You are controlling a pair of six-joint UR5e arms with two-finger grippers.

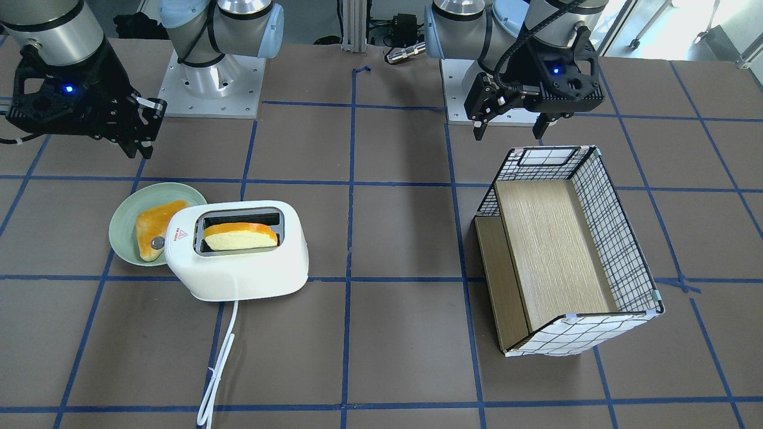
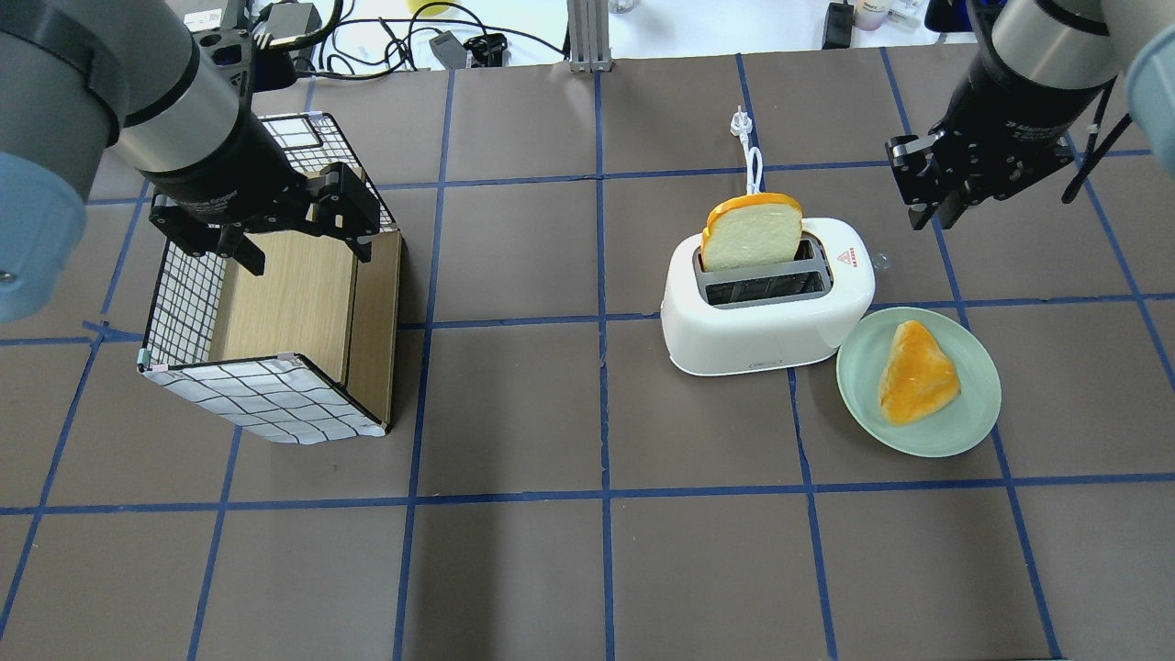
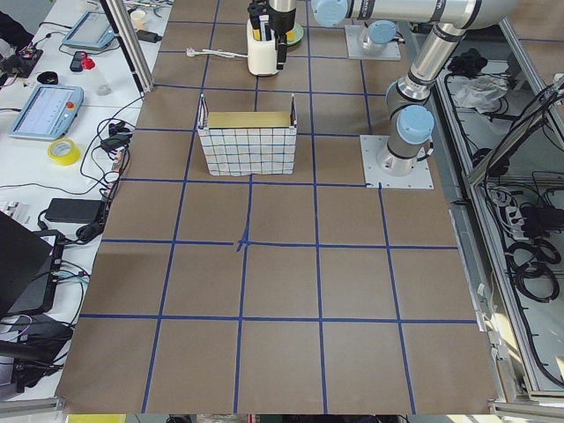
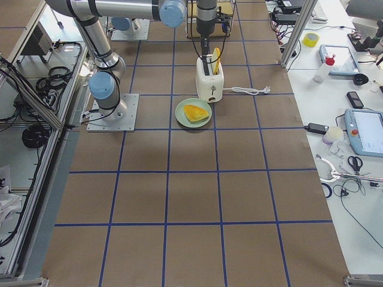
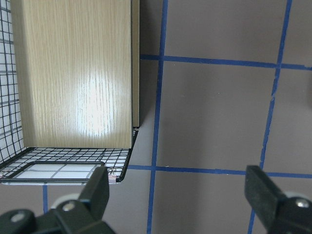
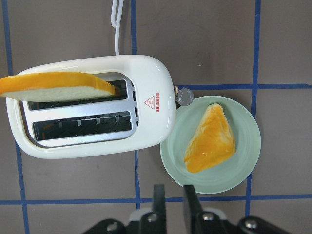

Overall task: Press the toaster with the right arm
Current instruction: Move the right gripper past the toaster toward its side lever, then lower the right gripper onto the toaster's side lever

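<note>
Overhead, not frontally, toaster [image 2: 766, 321] plug [image 2: 737, 119]

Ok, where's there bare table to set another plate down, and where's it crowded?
Bare: the wide stretch between the toaster and the wire basket, and the whole strip on the robot's side of both. Crowded: the plate sits close beside the toaster's knob end, and the cord trails off its far side.
</note>
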